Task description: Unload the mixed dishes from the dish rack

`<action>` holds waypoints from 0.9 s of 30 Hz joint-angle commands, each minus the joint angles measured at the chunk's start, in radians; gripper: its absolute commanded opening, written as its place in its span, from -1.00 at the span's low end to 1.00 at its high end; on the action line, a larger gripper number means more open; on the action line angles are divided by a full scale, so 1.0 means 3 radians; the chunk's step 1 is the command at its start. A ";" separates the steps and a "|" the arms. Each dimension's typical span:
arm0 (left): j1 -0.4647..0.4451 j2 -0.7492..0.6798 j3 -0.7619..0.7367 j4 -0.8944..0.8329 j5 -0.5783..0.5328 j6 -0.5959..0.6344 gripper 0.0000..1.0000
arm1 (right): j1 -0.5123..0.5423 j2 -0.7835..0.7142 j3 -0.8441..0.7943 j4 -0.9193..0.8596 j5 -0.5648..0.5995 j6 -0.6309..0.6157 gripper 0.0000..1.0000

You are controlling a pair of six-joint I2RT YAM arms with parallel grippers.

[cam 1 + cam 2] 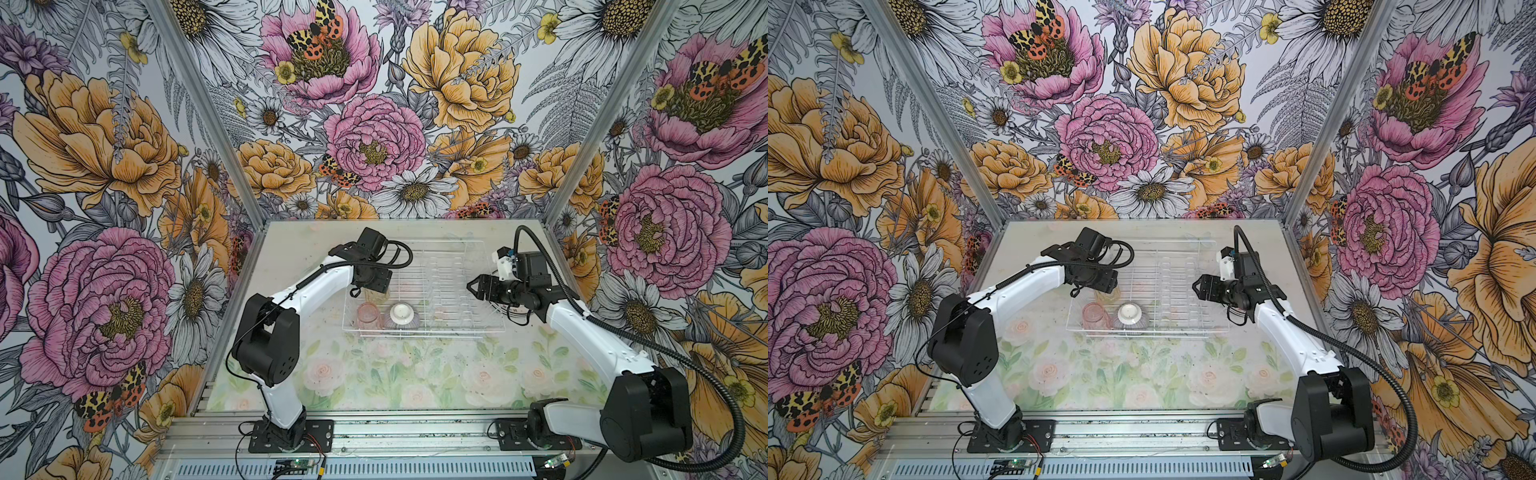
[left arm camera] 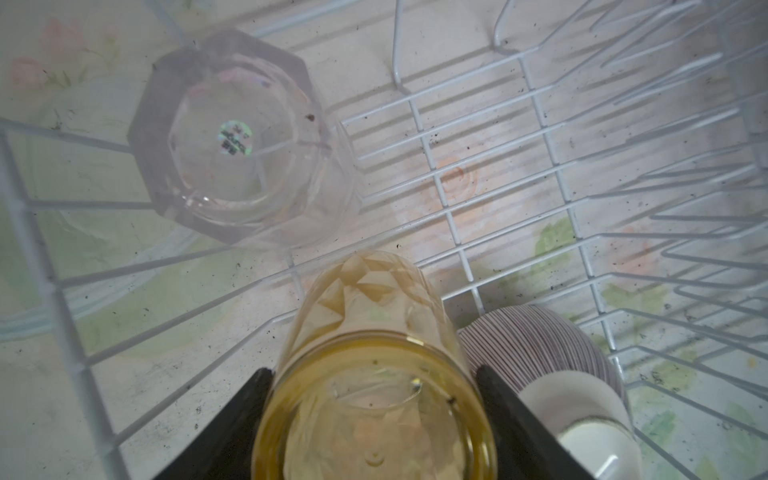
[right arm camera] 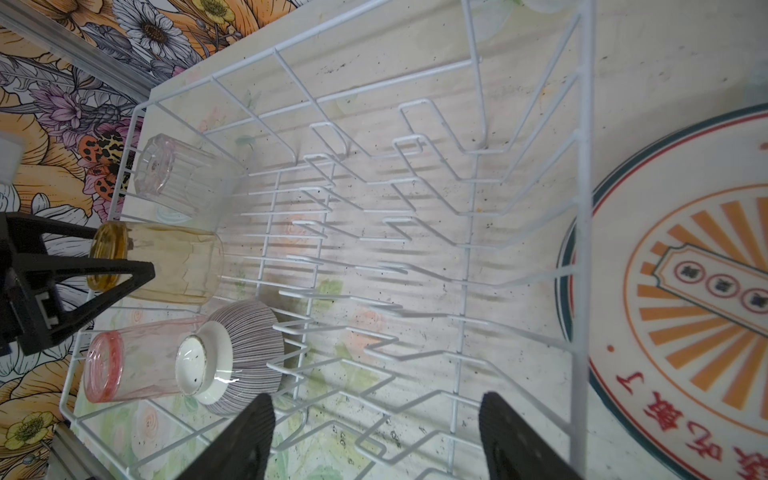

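**Amber tumbler gripped**

The left claw [image 2: 374,370] pinches the upturned amber tumbler [image 2: 374,419] at the left end of the dish rack [image 1: 457,329], mid-frame in both top views, just beside the striped bowl [image 1: 402,314]. The right claw [image 3: 376,398] hangs spread over the rack's right end, empty.

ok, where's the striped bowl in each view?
In a top view: striped bowl upside down at the front rim of the dish rack.
In a top view: same spot.
Left wrist: next to the amber tumbler, bowl at.
Right wrist: beside the pink tumbler, bowl at.
Shared landmark: amber tumbler.
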 commanded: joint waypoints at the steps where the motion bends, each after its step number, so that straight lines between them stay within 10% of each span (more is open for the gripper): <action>1: 0.0033 -0.0212 0.0012 0.0020 -0.0077 0.0049 -0.07 | 0.0033 -0.0051 -0.0061 0.0184 -0.0143 0.0066 0.58; 11: 0.0082 -0.0528 0.0070 0.0031 0.0233 0.0029 -0.09 | 0.0140 -0.0135 -0.0271 0.0847 -0.0978 0.0262 0.47; 18: 0.0212 -0.0821 0.0007 0.0246 0.0857 -0.0077 -0.09 | 0.0234 -0.0101 -0.0756 0.2726 -0.1799 0.1247 0.10; 27: 0.0437 -0.1136 -0.0391 0.1012 0.1877 -0.0497 -0.09 | 0.0587 0.0197 -0.0889 0.4043 -0.1886 0.1826 0.00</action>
